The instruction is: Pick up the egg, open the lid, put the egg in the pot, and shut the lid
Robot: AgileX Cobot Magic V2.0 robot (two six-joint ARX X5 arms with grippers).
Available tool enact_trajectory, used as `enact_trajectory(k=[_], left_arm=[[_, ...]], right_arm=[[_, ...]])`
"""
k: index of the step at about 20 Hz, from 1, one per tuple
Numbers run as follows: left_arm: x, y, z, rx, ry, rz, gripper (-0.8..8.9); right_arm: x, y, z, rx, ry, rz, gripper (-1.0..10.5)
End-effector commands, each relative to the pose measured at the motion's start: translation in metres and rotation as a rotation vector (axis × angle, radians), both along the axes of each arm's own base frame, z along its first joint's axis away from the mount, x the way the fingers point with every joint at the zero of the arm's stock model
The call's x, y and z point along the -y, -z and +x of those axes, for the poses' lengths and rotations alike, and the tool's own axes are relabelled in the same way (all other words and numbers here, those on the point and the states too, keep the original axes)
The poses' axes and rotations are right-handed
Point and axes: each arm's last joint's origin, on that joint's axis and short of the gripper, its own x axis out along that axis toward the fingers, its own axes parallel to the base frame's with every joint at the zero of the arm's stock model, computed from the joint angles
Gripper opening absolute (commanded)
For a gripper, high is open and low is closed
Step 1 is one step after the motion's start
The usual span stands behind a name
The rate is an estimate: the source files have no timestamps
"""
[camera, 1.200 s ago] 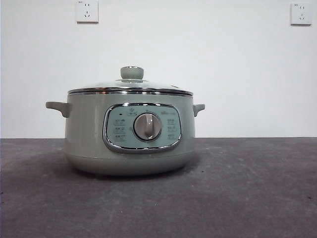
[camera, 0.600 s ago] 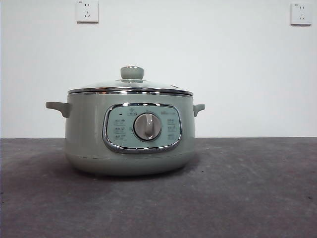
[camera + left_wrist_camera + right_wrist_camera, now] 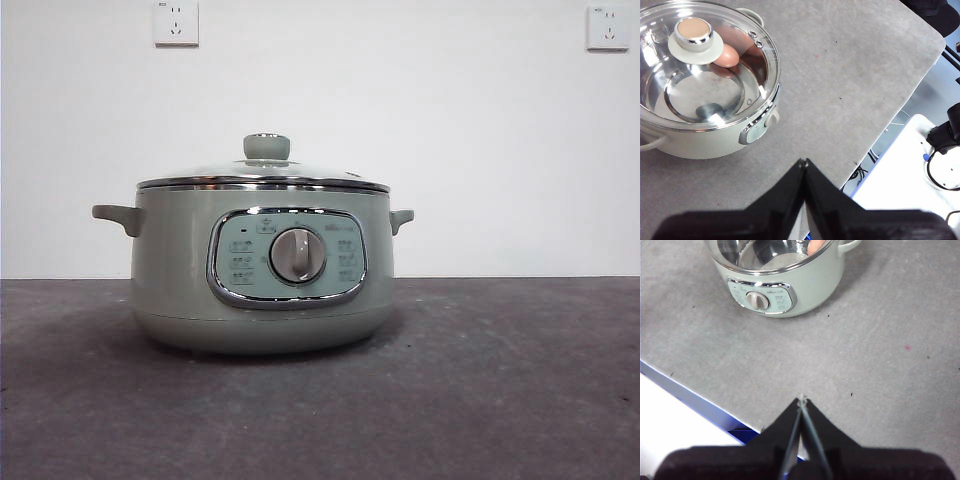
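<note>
The sage-green pot (image 3: pixel 262 280) stands on the dark table with its silver dial (image 3: pixel 297 255) facing the front view. The glass lid (image 3: pixel 262 176) sits closed on it, its green knob (image 3: pixel 266 147) on top. In the left wrist view the brown egg (image 3: pixel 727 55) lies inside the pot (image 3: pixel 710 142), seen through the lid (image 3: pixel 715 95), beside the knob (image 3: pixel 695 37). My left gripper (image 3: pixel 803 163) is shut and empty, well away from the pot. My right gripper (image 3: pixel 801 400) is shut and empty, high above the table in front of the pot (image 3: pixel 785 282).
Two wall sockets (image 3: pixel 176 22) (image 3: pixel 608 27) are on the white wall behind. The grey table's edge (image 3: pixel 900 107) runs near my left gripper, with a white stand (image 3: pixel 910 175) and cables beyond it. A blue-edged table border (image 3: pixel 695 400) shows in the right wrist view.
</note>
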Motion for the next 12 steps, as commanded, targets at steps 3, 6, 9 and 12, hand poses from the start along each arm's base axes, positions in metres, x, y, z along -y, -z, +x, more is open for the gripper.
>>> enact_trajectory(k=[3,6,9,12], left_arm=[[0.0006,-0.0004,0.0004,0.001,0.001,-0.002,-0.03],[0.0012,-0.0003,0.0017,0.002,0.001,-0.003,-0.03],[0.0017,0.0005,0.0034,0.02,0.009,0.019,-0.03],[0.0019,0.0005,0.0031,0.018,0.011,0.018,-0.03]], right_arm=[[-0.0008,0.0021,0.001,-0.008,0.01,0.005,0.0],[-0.0008,0.0021,0.001,-0.008,0.01,0.005,0.0],[-0.0008,0.0021,0.001,-0.008,0.01,0.005,0.0],[-0.0008,0.0021,0.001,-0.008,0.01,0.005,0.0]])
